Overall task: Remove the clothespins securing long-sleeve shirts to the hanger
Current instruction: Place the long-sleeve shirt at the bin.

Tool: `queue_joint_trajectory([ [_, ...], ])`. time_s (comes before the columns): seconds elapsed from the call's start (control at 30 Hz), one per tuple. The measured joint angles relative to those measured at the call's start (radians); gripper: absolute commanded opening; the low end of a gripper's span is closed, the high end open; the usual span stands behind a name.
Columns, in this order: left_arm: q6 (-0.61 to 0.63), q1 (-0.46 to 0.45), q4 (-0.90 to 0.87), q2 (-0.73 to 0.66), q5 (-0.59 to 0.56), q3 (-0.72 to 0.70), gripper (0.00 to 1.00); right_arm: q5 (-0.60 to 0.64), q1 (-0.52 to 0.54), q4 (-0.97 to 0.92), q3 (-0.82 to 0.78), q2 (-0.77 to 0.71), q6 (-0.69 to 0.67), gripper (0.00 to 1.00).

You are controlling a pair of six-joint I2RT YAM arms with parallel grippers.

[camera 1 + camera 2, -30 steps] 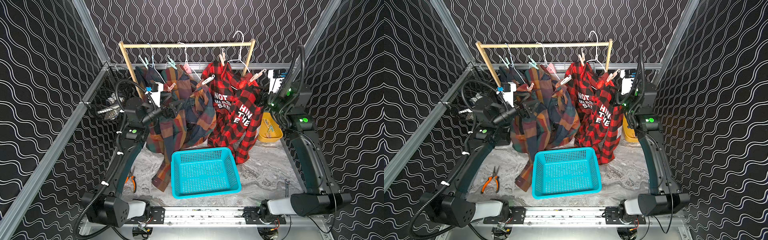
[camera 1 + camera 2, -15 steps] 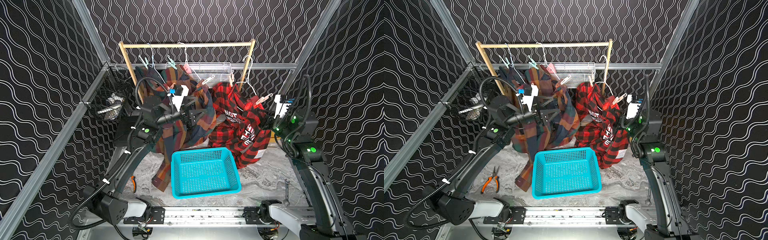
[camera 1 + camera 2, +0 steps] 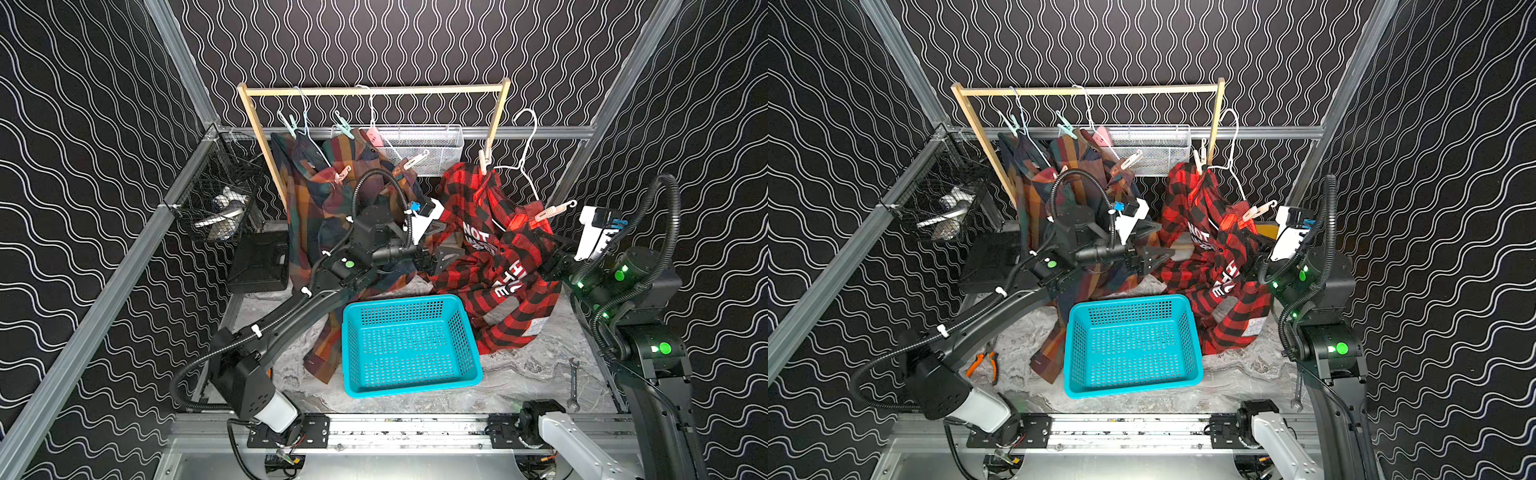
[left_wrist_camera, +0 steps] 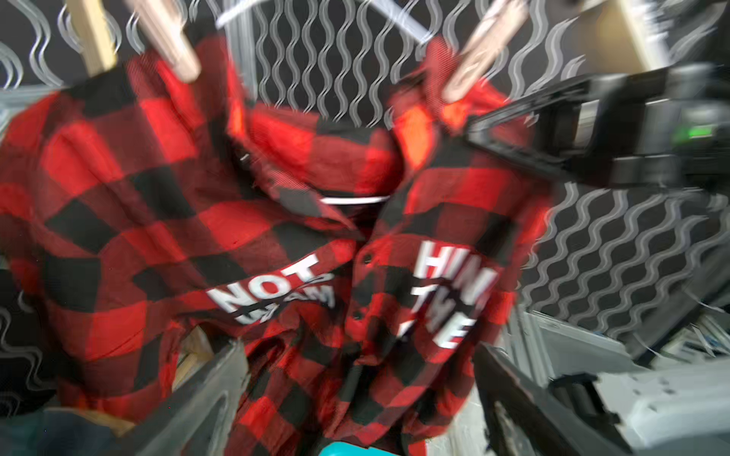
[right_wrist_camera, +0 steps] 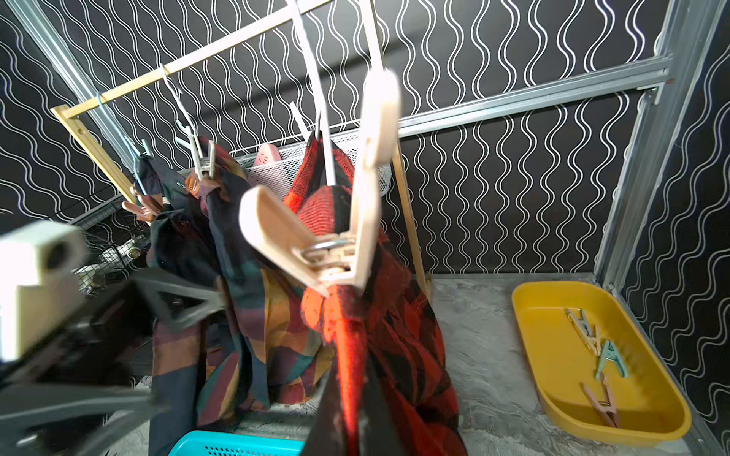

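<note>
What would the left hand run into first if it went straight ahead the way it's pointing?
The red-and-black checked shirt: the open left hand points at its front, near the white lettering. The gap between them is hard to judge.

- In a top view the rack (image 3: pixel 374 89) stands at upper centre on the tabletop (image 3: pixel 532 374), with a mesh bin (image 3: pixel 432 145) behind it.
- The unlettered shirts (image 3: pixel 316 199) hang left of centre, and the lettered shirt (image 3: pixel 490 232) sags to their right.
- The perforated basket (image 3: pixel 409 388) sits at lower centre, before the shirts.
- A wrench (image 3: pixel 572 382) lies at lower right.
- In the right wrist view, a tray (image 5: pixel 553 355) at lower right holds loose clothespins (image 5: pixel 608 359).
</note>
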Motion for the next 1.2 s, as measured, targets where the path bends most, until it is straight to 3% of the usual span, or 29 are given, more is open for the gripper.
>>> queue_joint_trajectory([
  [0.4,-0.078,-0.02,0.069,0.333,-0.179,0.174,0.93,-0.105,0.0,-0.009,0.0,-0.027,0.0,0.0],
  [0.47,-0.107,-0.02,0.086,0.375,-0.178,0.203,0.74,-0.123,0.0,-0.008,0.0,-0.029,0.001,0.0],
  [0.57,-0.127,-0.021,0.109,0.412,-0.168,0.243,0.19,-0.148,0.0,-0.004,-0.005,-0.026,0.008,0.0],
  [0.6,-0.132,-0.021,0.113,0.415,-0.162,0.25,0.05,-0.154,0.0,-0.002,-0.008,-0.025,0.009,0.0],
  [0.63,-0.143,-0.021,0.119,0.415,-0.155,0.254,0.0,-0.159,0.0,0.006,-0.011,-0.024,0.017,0.0],
  [0.8,-0.159,-0.021,0.164,0.392,-0.129,0.241,0.0,-0.186,-0.002,0.047,-0.013,-0.013,0.032,0.0],
  [1.2,-0.182,-0.02,0.214,0.084,-0.074,0.167,0.0,-0.367,-0.001,0.254,0.077,0.11,0.129,0.0],
])
